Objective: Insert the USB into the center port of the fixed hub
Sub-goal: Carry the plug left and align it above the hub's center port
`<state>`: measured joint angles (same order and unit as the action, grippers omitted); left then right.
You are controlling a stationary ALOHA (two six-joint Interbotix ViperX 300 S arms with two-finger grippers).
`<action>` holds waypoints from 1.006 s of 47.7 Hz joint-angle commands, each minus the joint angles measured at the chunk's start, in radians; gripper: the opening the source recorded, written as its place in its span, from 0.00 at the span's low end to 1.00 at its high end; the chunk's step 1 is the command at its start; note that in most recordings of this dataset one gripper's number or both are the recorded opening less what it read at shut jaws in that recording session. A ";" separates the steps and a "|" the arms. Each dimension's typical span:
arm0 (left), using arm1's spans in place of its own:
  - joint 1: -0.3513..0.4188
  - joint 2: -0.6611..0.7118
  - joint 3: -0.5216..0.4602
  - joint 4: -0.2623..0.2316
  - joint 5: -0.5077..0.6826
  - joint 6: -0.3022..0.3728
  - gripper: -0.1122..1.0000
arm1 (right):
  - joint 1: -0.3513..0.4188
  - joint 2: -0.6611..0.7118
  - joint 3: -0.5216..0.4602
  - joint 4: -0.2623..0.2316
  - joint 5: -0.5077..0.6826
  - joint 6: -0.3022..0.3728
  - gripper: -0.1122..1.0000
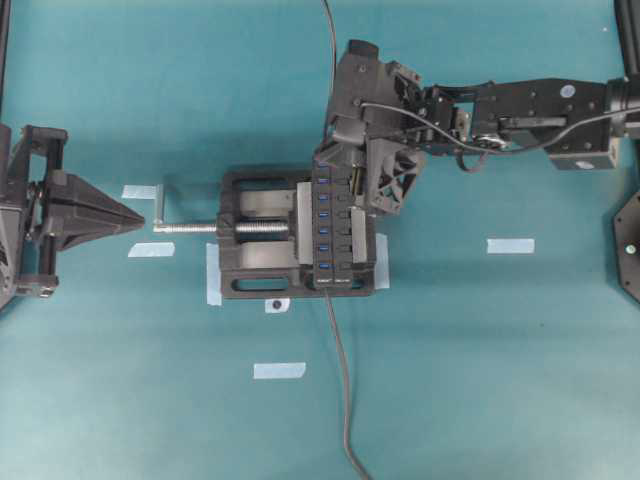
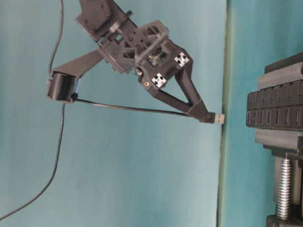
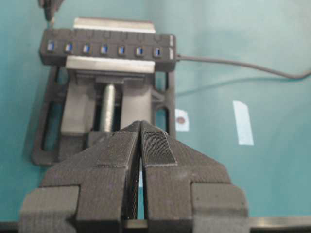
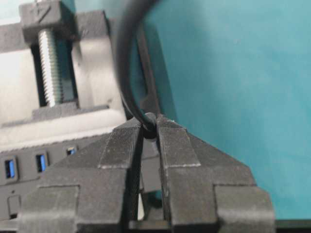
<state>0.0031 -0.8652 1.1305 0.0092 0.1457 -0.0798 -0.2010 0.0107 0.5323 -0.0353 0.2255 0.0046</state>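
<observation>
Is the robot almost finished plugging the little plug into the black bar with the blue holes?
Partway. Done: the right end effector has picked up the USB and grips it, metal tip sticking out. In hand: it hangs in the air near the top end of the fixed hub, not touching it. Left: line it up with the center port and push it in. The left end effector sits shut, off to the side.

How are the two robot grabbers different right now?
The right gripper has its jaws shut on the small black USB plug with a thin dark cable, while the left gripper has its jaws shut on nothing. The right gripper hovers by one end of the long black hub; the left gripper sits far off, beyond the black vise's silver screw handle. Both are black with ridged pads.
</observation>
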 commanded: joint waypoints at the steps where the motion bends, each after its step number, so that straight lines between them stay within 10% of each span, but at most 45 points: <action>1: 0.000 0.005 -0.026 0.000 -0.003 -0.002 0.10 | 0.006 -0.032 -0.025 0.003 0.000 0.011 0.17; 48: 0.000 0.008 -0.026 0.000 -0.005 -0.002 0.10 | 0.081 -0.051 -0.040 0.003 0.055 0.009 0.17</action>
<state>0.0031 -0.8621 1.1305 0.0077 0.1473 -0.0782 -0.1319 -0.0077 0.5170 -0.0353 0.2853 0.0046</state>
